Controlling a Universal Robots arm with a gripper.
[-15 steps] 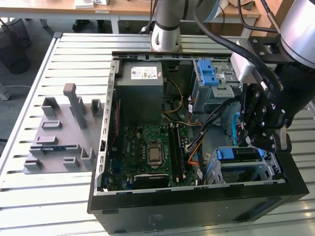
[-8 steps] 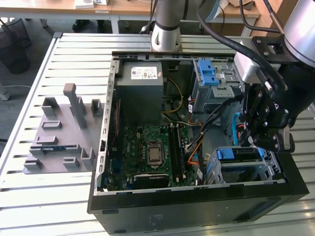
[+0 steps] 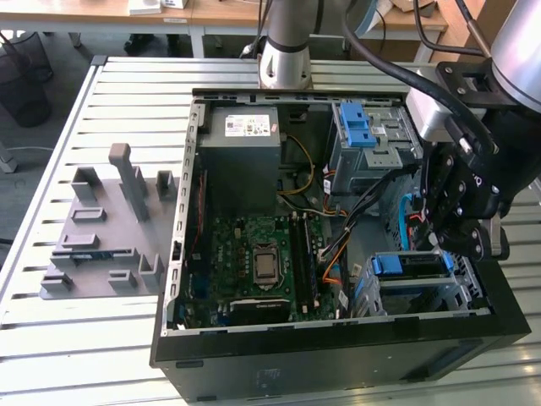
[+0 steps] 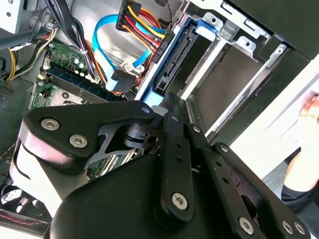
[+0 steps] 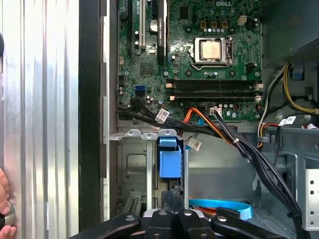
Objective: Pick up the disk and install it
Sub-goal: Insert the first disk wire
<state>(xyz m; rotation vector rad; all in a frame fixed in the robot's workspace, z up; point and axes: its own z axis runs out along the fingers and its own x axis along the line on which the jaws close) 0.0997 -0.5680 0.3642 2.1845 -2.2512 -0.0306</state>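
Observation:
The disk (image 3: 412,266) sits in the drive cage at the front corner of the open computer case, on the exterior view's right, with its blue carrier bracket (image 5: 169,159) facing up. In the second wrist view its dark edge (image 4: 174,59) lies in the metal slot beside the blue frame. My gripper (image 3: 475,243) hangs just above the cage's outer end. Its fingertips (image 5: 173,195) are pressed together close to the blue bracket's tab, with nothing seen between them. The black linkages fill the foreground in both wrist views, and the gripper (image 4: 168,98) points at the disk's end.
Cable bundles (image 5: 239,144) run past the cage. The case also holds the motherboard (image 3: 254,262), a grey power supply (image 3: 249,139) and a second cage with a blue latch (image 3: 359,127). A grey fixture (image 3: 101,228) stands on the slatted table. A person's hand (image 4: 309,112) is beside the case.

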